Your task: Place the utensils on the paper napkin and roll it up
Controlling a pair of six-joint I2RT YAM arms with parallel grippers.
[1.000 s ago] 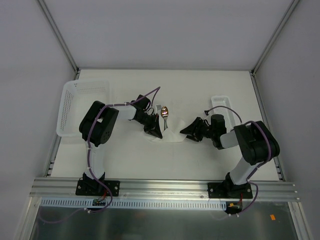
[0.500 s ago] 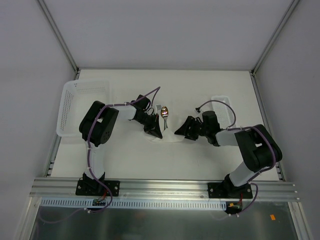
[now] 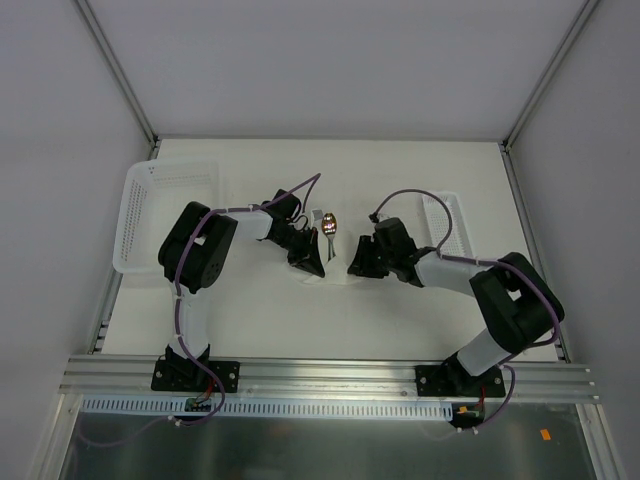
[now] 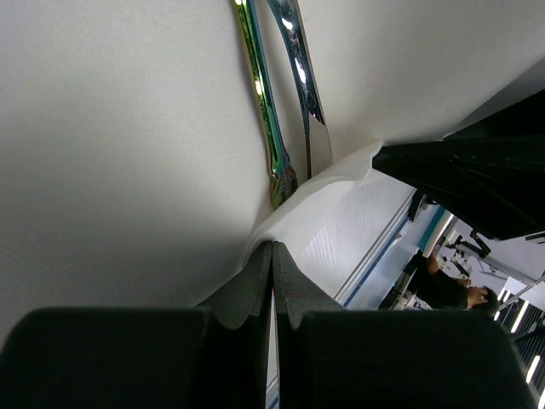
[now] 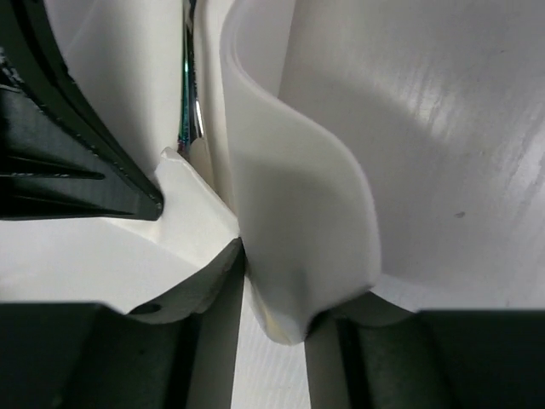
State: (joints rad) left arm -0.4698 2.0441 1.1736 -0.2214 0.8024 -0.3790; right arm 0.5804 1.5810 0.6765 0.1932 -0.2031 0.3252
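Note:
The paper napkin (image 3: 337, 270) lies between my two grippers at the table's middle. The spoon's gold bowl (image 3: 331, 224) sticks out beyond its far edge. My left gripper (image 3: 311, 262) is shut on the napkin's left edge (image 4: 341, 200). In the left wrist view a gold-green handle (image 4: 261, 102) and a silver one run under the napkin fold. My right gripper (image 3: 356, 262) is closing on the napkin's right side, which curls up in a thick fold (image 5: 298, 213) between its fingers. The fork's edge (image 5: 187, 119) shows beside the fold.
A large white perforated basket (image 3: 165, 215) stands at the left. A narrow white basket (image 3: 447, 215) stands at the right behind the right arm. A metal rail (image 3: 320, 375) runs along the near edge. The left gripper's black body (image 5: 60, 162) is close to the right gripper.
My right gripper has moved left toward the left gripper, pulling the napkin's right side over the utensils. The left gripper has stayed in place.

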